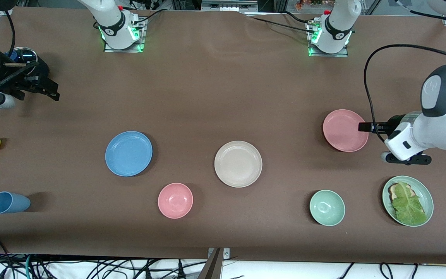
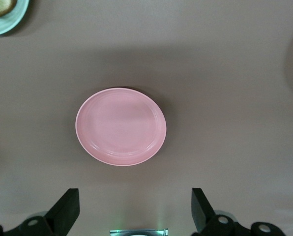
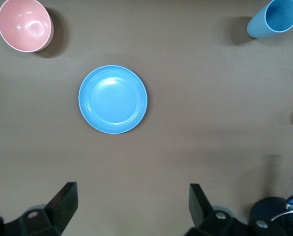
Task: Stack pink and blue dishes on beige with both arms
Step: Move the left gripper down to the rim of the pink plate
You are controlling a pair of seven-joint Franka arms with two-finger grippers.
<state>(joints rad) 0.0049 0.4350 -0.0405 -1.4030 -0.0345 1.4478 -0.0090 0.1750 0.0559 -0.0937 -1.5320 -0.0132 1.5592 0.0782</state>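
We see the beige plate (image 1: 238,164) lying bare near the middle of the surface, which suits it as the base of the stack, since either arm can reach it from its own end. The pink plate (image 1: 345,130) lies flat toward the left arm's end, somewhat closer to the edge where the arms' bases stand, and the blue plate (image 1: 128,153) lies flat toward the right arm's end; each plate is well apart from the beige one, so we judge that nothing has been stacked yet. The left gripper (image 2: 134,209) hangs in the air over the surface beside the pink plate, its fingers (image 2: 68,206) spread wide and holding nothing, and its wrist view has the plate centred ahead of it, which we take as lining up for a grasp at the rim. The right gripper (image 3: 131,206) hangs over the surface near the corner at the right arm's end, fingers likewise released and empty, with the blue plate in full sight of its wrist camera. The pink bowl (image 1: 175,200), blue cup (image 1: 9,202) and green plate with lettuce (image 1: 407,200) sit nearer the front edge, out of both paths.
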